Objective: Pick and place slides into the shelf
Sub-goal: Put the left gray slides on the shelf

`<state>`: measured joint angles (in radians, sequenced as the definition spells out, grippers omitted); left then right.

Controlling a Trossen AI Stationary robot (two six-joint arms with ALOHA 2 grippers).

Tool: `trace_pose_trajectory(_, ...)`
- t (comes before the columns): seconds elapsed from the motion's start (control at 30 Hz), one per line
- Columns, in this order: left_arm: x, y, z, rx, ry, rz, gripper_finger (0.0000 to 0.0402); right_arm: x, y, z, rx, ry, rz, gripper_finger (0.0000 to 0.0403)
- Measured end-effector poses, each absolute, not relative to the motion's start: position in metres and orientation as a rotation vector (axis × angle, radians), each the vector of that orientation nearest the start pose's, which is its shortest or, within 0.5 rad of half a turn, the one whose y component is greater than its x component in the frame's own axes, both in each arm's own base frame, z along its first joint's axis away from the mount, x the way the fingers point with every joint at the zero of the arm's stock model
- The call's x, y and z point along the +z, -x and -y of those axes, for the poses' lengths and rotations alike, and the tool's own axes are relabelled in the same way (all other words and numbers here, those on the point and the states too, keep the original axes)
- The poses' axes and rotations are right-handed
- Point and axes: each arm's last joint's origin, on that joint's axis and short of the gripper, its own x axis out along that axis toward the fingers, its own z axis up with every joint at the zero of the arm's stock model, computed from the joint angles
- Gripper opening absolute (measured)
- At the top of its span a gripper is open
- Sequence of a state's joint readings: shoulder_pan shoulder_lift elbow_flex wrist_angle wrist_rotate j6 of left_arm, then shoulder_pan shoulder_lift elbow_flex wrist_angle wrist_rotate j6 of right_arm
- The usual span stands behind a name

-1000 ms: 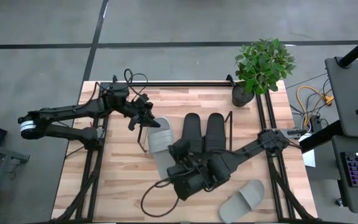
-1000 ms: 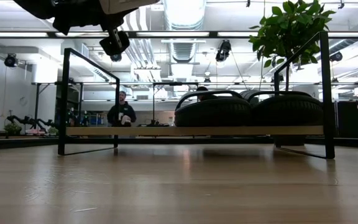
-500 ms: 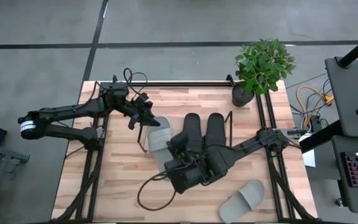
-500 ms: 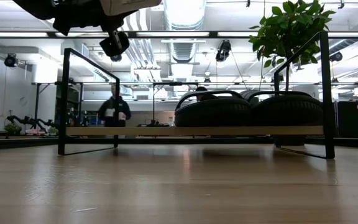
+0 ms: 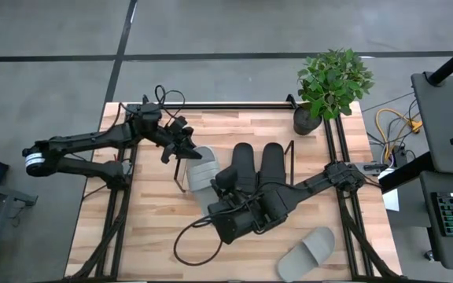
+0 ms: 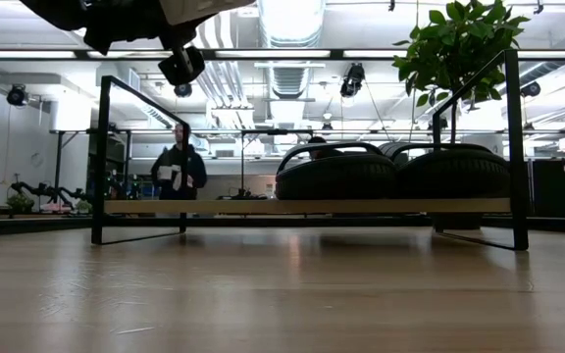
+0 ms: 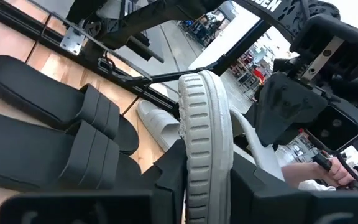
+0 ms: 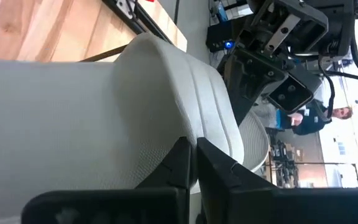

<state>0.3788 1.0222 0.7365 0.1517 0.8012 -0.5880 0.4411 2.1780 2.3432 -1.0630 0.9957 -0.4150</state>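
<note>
The left gripper [image 5: 185,152] is clenched on the sole edge of a light grey slide [image 5: 200,179], which is held on its side between the dark fingers [image 7: 166,182] in the left wrist view. The right gripper [image 5: 220,186] is pressed against the same slide from the near side. In the right wrist view its fingers [image 8: 180,163] are drawn almost together on the rim of the broad strap, so it is judged to be pinching the strap.

Compared with a second ago, the right wrist is seen shifted slightly toward the table's left and the shelf, while over the last half second almost nothing is altered. The left arm and the slide are found in nearly the same place throughout. A two-handed hold is therefore taken to be settled, with the slide poised over the free left half of the shelf [image 6: 214,207] but not yet set down flat.

The black pair [image 5: 256,167] is already lodged side by side on the right half of the board. The second grey slide [image 5: 309,250] is left on the table near the front right corner, well apart from the shelf, so about half of the task is judged done.

Beyond the table, a person [image 6: 177,172] is seen further left in the room than before.
</note>
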Motion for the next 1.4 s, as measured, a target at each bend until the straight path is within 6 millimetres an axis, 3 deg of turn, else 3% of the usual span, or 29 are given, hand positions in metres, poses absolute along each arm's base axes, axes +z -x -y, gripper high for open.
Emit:
trace_pose_trajectory(0.27,0.315,-0.205,-0.06,-0.411,0.478,-0.167,0.0102,0.355,-0.421,-0.171,-0.403,0.978,-0.794,0.0009)
trace_pose_trajectory(0.5,0.321,-0.198,-0.056,-0.423,0.333,-0.113,0.0186,0.355,-0.421,-0.17,-0.439,0.96,-0.785,0.0009)
trace_pose_trajectory(0.7,0.341,-0.181,-0.053,-0.337,0.206,-0.001,0.024,0.355,-0.421,-0.169,-0.468,0.939,-0.779,0.0008)
trace_pose_trajectory(1.1,0.373,-0.128,-0.032,-0.3,0.051,0.212,0.0247,0.355,-0.424,-0.157,-0.524,0.847,-0.772,0.0008)
trace_pose_trajectory(1.4,0.354,-0.1,-0.026,-0.051,-0.143,0.107,0.0247,0.357,-0.429,-0.137,-0.617,0.736,-0.753,0.0008)
